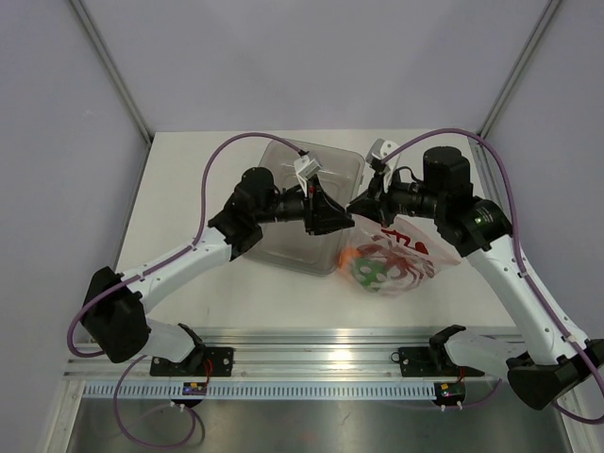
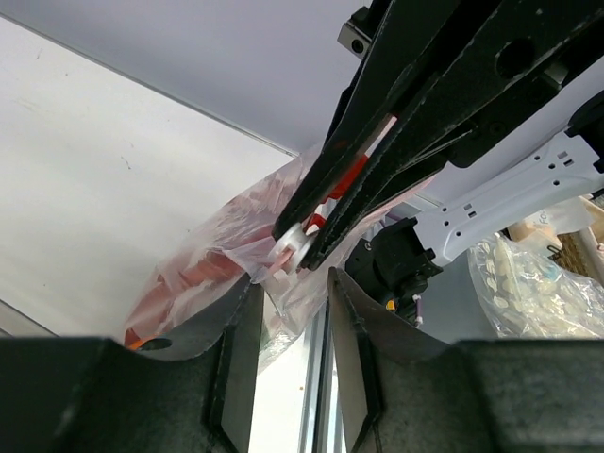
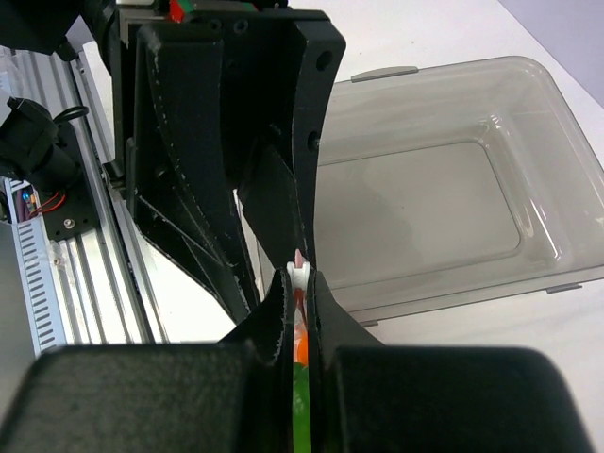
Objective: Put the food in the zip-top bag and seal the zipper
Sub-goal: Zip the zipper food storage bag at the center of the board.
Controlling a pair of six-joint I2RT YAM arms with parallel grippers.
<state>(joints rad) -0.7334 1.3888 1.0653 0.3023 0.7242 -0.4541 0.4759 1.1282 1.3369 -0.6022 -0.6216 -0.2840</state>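
Holding lobster (image 1: 398, 267), fruit (image 1: 346, 259) and pepper (image 1: 369, 275), the zip-top bag (image 1: 429, 247) sits beside tray (image 1: 283, 162).

Overhead camera looks down; close wrist cameras share the zip-top bag (image 1: 415, 253).

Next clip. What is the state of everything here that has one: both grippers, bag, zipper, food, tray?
left gripper: open, fingers on either side of the bag's edge.
right gripper: shut on the zipper.
zipper: pinched by the right gripper; cannot tell whether it is sealed.
zip-top bag: food inside, mouth edge in the right gripper.
food: inside the bag.
tray: upright, empty.
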